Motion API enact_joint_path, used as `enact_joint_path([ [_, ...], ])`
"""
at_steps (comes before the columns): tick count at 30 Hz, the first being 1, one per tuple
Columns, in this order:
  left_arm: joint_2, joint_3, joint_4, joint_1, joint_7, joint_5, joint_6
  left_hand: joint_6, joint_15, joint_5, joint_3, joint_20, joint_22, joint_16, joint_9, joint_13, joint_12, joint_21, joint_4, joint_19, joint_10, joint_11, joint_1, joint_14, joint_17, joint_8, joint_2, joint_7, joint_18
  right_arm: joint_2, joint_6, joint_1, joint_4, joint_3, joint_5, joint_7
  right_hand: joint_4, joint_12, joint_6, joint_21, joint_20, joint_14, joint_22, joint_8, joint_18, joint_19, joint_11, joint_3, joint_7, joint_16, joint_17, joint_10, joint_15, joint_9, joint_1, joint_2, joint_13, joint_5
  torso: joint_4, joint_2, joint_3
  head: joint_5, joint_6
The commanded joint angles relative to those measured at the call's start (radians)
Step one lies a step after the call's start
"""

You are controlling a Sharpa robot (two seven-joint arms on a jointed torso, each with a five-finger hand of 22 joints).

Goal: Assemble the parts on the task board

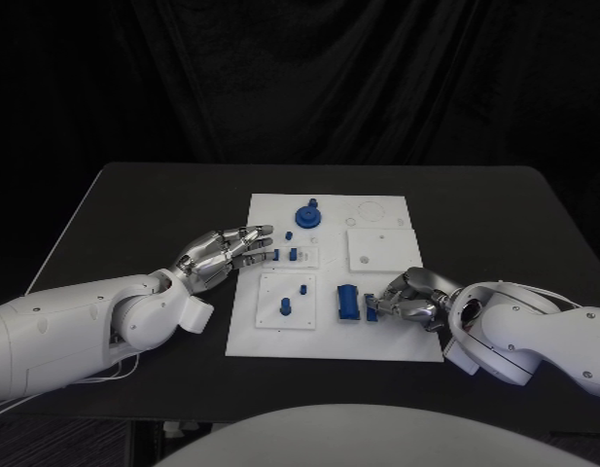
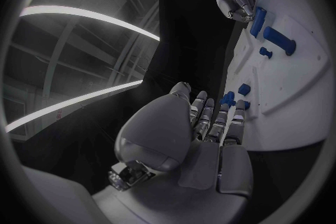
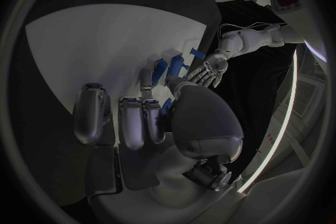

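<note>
My right hand (image 1: 401,300) pinches a small blue part (image 1: 372,313) just beside the tall blue block (image 1: 346,301) on the white board (image 1: 384,341). My left hand (image 1: 223,255) waits open, farther off.

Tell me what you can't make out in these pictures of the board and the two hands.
- Head view: whether the right hand grips the small blue part at its fingertips; the fingers cover the contact.
- Right wrist view: that part is mostly hidden behind the hand's own fingers.
- Left wrist view: whether the left hand touches the blue part; the fingertips overlap it.
</note>
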Motion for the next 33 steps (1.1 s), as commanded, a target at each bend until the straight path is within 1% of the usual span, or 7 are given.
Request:
enact_joint_path([
  [1, 0.002, 0.001, 0.001, -0.002, 0.006, 0.004, 0.017, 0.004, -0.005, 0.004, 0.004, 0.002, -0.001, -0.001, 0.001, 0.001, 0.006, 0.004, -0.001, 0.005, 0.003, 0.007, 0.009, -0.001, 0.001, 0.005, 0.003, 0.001, -0.016, -0.001, -0.010, 0.001, 0.000, 0.000, 0.001, -0.007, 0.006, 0.003, 0.009, -0.008, 0.003, 0.083, 0.182, 0.005, 0.015, -0.001, 0.000, -0.015, -0.001, -0.005, 0.178, 0.106, 0.005, -0.002, -0.013, 0.005, 0.263, -0.020, 0.0004, 0.000, 0.0003, 0.001, 0.000],
  [16, -0.007, 0.001, 0.006, -0.002, 0.007, 0.004, 0.014, 0.018, -0.005, 0.006, 0.009, 0.002, 0.000, 0.000, 0.003, 0.001, 0.009, 0.004, -0.001, 0.006, 0.005, 0.009, 0.010, 0.000, 0.001, 0.008, 0.004, 0.003, -0.016, -0.069, -0.005, 0.000, 0.062, -0.002, -0.059, 0.019, -0.004, 0.003, 0.020, -0.014, 0.002, 0.082, 0.180, 0.023, 0.016, -0.004, -0.003, -0.046, -0.006, -0.007, 0.174, 0.106, 0.003, 0.005, 0.003, -0.001, 0.263, -0.024, -0.0006, 0.000, -0.0002, 0.007, 0.000],
  [22, -0.009, 0.001, 0.007, -0.002, 0.006, 0.004, 0.014, 0.021, -0.005, 0.006, 0.010, 0.002, 0.001, 0.001, 0.003, 0.001, 0.010, 0.005, -0.001, 0.006, 0.006, 0.010, 0.010, 0.001, 0.001, 0.009, 0.004, 0.003, -0.016, -0.085, 0.025, -0.005, 0.074, -0.004, -0.068, 0.007, -0.007, 0.003, 0.021, -0.022, -0.009, 0.080, 0.178, 0.106, 0.018, -0.007, -0.018, -0.076, -0.024, -0.011, 0.169, 0.106, -0.008, 0.067, 0.027, 0.001, 0.263, -0.027, -0.0010, 0.000, 0.0003, 0.002, 0.000],
  [26, -0.008, 0.001, 0.007, -0.003, 0.006, 0.004, 0.015, 0.024, -0.006, 0.006, 0.011, 0.002, 0.000, 0.002, 0.004, 0.002, 0.011, 0.005, -0.001, 0.006, 0.007, 0.011, 0.011, 0.001, 0.002, 0.010, 0.003, 0.004, -0.016, -0.085, 0.037, -0.008, 0.076, -0.004, -0.070, 0.001, -0.002, 0.003, 0.005, -0.020, -0.017, 0.080, 0.179, 0.197, 0.017, -0.005, -0.031, -0.100, -0.038, -0.010, 0.170, 0.106, -0.020, 0.145, 0.038, 0.005, 0.263, -0.032, -0.0018, 0.001, 0.0001, 0.002, 0.000],
  [28, -0.008, 0.001, 0.007, -0.003, 0.006, 0.004, 0.015, 0.024, -0.006, 0.006, 0.011, 0.002, 0.000, 0.002, 0.004, 0.002, 0.011, 0.005, -0.001, 0.006, 0.007, 0.011, 0.011, 0.001, 0.002, 0.010, 0.003, 0.004, -0.016, -0.084, 0.042, -0.009, 0.076, -0.004, -0.070, -0.002, 0.003, 0.003, -0.009, -0.015, -0.025, 0.082, 0.181, 0.261, 0.016, -0.002, -0.041, -0.114, -0.049, -0.007, 0.174, 0.106, -0.028, 0.203, 0.041, 0.010, 0.263, -0.037, -0.0018, 0.000, -0.0003, 0.003, 0.000],
  [31, -0.008, 0.001, 0.007, -0.003, 0.006, 0.004, 0.015, 0.024, -0.006, 0.006, 0.011, 0.002, 0.000, 0.002, 0.004, 0.002, 0.011, 0.005, -0.001, 0.006, 0.007, 0.011, 0.011, 0.001, 0.002, 0.010, 0.003, 0.004, -0.016, -0.083, 0.046, -0.009, 0.075, -0.004, -0.071, -0.003, 0.005, 0.003, -0.015, -0.013, -0.029, 0.082, 0.181, 0.300, 0.016, -0.001, -0.046, -0.122, -0.055, -0.007, 0.175, 0.106, -0.032, 0.238, 0.043, 0.014, 0.263, -0.042, -0.0030, 0.000, -0.0002, 0.005, 0.000],
  [33, -0.009, 0.001, 0.008, -0.003, 0.005, 0.004, 0.015, 0.027, -0.006, 0.007, 0.012, 0.002, 0.000, 0.002, 0.004, 0.002, 0.012, 0.005, -0.001, 0.006, 0.008, 0.012, 0.011, 0.001, 0.002, 0.011, 0.003, 0.005, -0.015, -0.081, 0.049, -0.010, 0.073, -0.004, -0.071, -0.005, 0.007, 0.003, -0.015, -0.012, -0.035, 0.083, 0.182, 0.345, 0.015, 0.000, -0.054, -0.131, -0.064, -0.006, 0.176, 0.106, -0.039, 0.280, 0.042, 0.020, 0.263, -0.046, -0.0043, -0.001, -0.0001, 0.006, 0.000],
])
